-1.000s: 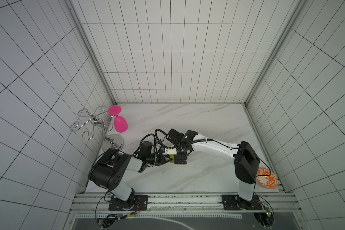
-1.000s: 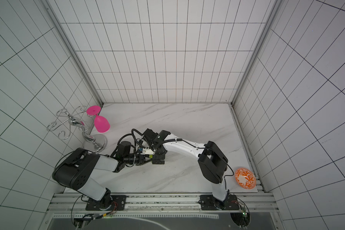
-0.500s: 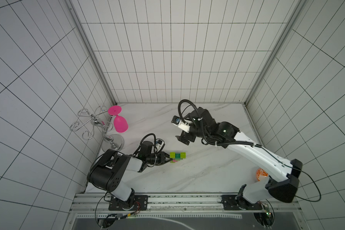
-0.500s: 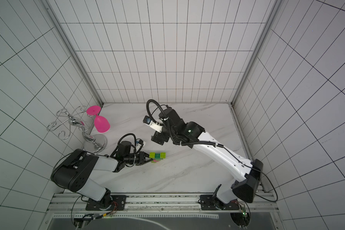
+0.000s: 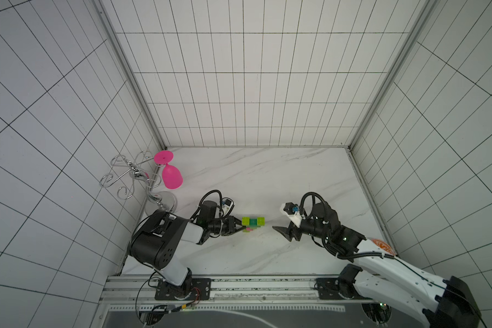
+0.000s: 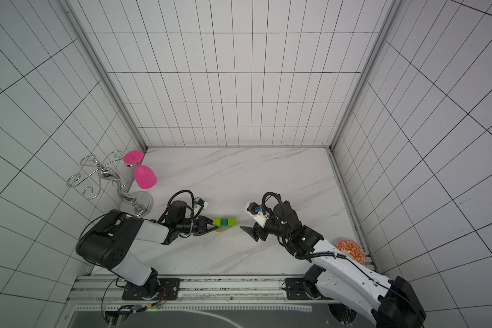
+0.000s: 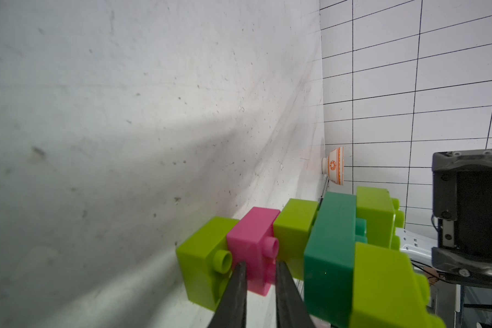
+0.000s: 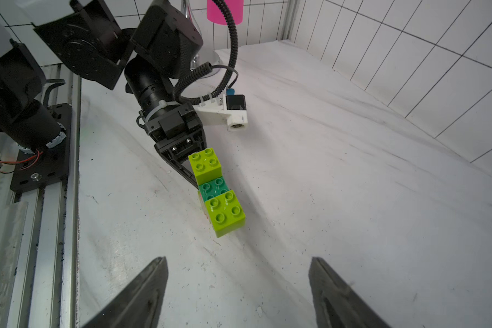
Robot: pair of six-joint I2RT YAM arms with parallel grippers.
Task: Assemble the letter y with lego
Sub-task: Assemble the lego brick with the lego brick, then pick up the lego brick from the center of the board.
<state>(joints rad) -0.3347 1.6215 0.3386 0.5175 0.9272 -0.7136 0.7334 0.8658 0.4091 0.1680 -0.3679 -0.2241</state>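
Observation:
The letter y (image 5: 252,223) of joined lego sits low over the marble floor at the front middle, also seen in a top view (image 6: 224,222). Two lime tips flank a dark green crossbar (image 7: 330,241); a pink brick (image 7: 253,233) and lime bricks form the stem. My left gripper (image 5: 240,228) reaches in from the left and is shut on the pink brick, its fingertips (image 7: 240,272) pinching it. My right gripper (image 5: 280,233) hovers a short way to the right of the cluster, open and empty, the bricks (image 8: 216,193) ahead of its jaws (image 8: 238,259).
A wire rack (image 5: 131,176) with a hanging pink goblet (image 5: 171,177) stands at the left wall. An orange-patterned bowl (image 6: 350,251) sits in the front right corner. A metal rail (image 5: 239,286) runs along the front edge.
My right arm left the cluster, swung up and back, then came down to the cluster's right, jaws narrowing a little. The left gripper kept still, holding the bricks.

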